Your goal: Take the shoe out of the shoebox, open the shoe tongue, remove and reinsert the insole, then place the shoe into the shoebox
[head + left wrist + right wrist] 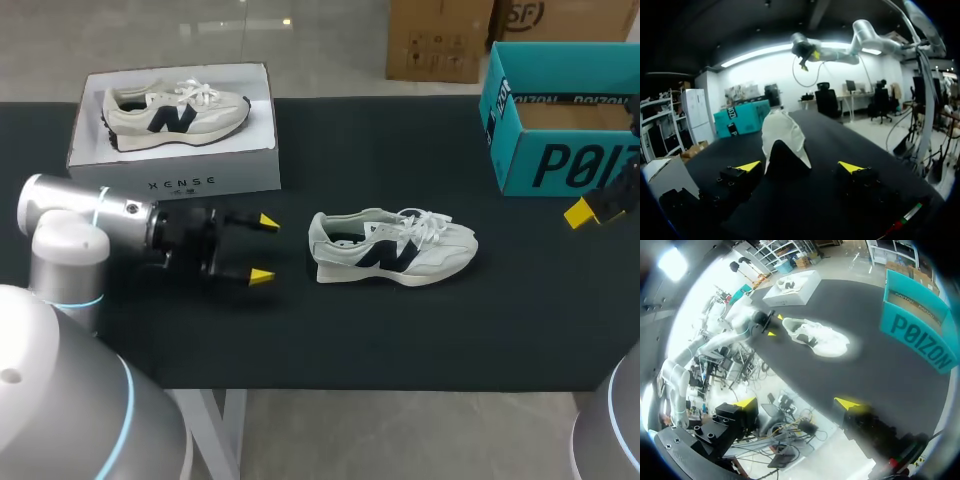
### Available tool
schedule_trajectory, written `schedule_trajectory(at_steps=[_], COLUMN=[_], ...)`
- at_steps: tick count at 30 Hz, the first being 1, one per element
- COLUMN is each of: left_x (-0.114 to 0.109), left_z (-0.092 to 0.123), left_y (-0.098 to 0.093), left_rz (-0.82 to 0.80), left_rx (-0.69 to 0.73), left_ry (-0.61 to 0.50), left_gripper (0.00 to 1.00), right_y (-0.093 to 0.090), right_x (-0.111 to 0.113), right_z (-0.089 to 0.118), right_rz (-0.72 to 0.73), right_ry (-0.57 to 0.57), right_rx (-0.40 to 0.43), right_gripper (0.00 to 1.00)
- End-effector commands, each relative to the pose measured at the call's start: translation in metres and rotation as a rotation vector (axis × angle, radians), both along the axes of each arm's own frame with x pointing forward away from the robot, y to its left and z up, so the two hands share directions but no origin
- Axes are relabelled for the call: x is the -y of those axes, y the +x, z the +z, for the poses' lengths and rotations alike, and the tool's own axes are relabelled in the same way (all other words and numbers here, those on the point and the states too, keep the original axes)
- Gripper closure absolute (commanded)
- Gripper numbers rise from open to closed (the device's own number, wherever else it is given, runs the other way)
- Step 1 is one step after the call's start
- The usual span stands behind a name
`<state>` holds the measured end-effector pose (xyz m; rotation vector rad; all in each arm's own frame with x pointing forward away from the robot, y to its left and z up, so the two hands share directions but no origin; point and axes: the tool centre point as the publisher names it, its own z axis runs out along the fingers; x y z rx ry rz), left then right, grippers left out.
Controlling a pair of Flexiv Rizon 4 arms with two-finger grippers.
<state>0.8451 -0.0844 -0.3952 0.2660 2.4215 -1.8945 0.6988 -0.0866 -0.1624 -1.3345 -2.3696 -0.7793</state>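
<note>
I am holding my left gripper point(262, 248) low over the black table point(450, 330), fingers spread wide and gripping nothing, pointing at the heel of the grey-and-white sneaker point(392, 247) that is sitting on its sole mid-table, just ahead of it. My right gripper point(796, 402) is hanging beside the open teal shoebox point(560, 165), its fingers equally far apart and empty, while a second sneaker point(175, 113) is lying in the white shoebox point(170, 183) at far left.
</note>
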Motion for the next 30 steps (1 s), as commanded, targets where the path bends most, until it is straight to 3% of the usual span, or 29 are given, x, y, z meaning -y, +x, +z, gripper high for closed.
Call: schedule_trajectory(at_steps=[1, 12, 30], left_x=[0.013, 0.037, 0.061], left_z=[-0.016, -0.031, -0.031], left_y=[0.014, 0.024, 0.032], left_rz=[-0.014, 0.009, 0.009], left_rx=[-0.01, -0.035, -0.04], left_ry=[-0.009, -0.022, -0.009], left_gripper=[0.0, 0.0, 0.0], right_y=[0.0, 0.0, 0.0], right_x=[0.0, 0.0, 0.0], right_z=[0.0, 0.0, 0.0], right_rz=[-0.001, -0.001, -0.001], right_ry=[-0.002, -0.002, -0.002], right_rx=[-0.001, -0.001, -0.001], right_gripper=[0.0, 0.0, 0.0])
